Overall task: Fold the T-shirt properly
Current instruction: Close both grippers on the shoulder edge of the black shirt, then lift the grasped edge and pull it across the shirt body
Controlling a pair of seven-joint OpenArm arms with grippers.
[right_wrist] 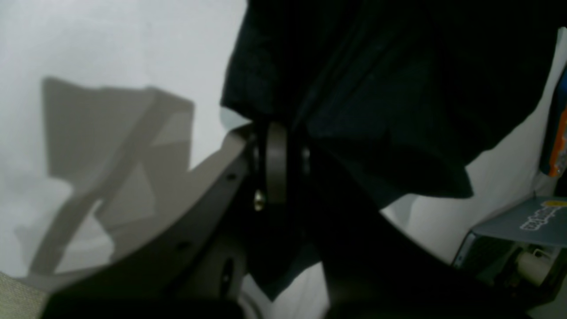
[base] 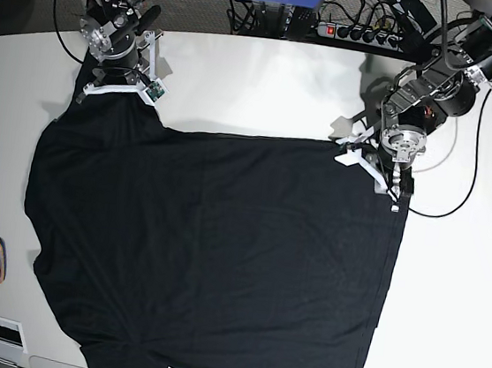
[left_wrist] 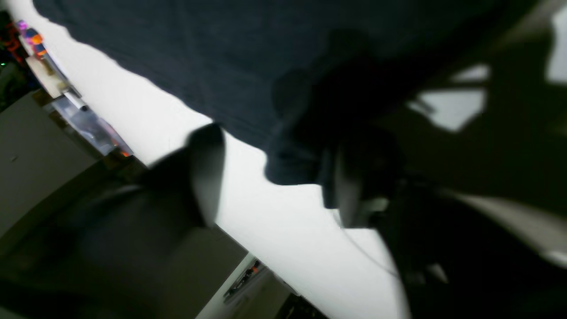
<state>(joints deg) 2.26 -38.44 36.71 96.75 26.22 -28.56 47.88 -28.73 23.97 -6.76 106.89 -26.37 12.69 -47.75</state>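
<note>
The view from above shows most of the black T-shirt point(base: 212, 251) spread flat on the white table point(base: 456, 288), with smooth soft cloth and one sleeve hanging past the near edge. The right gripper point(base: 119, 90) holds the far corner; its wrist camera shows the fingers pressed together on the dark fabric point(right_wrist: 390, 88). The left gripper point(base: 381, 168) is at the other far corner. Its wrist picture is blurred: the jaws stand apart with the cloth edge point(left_wrist: 288, 164) between them, but a grip cannot be told.
</note>
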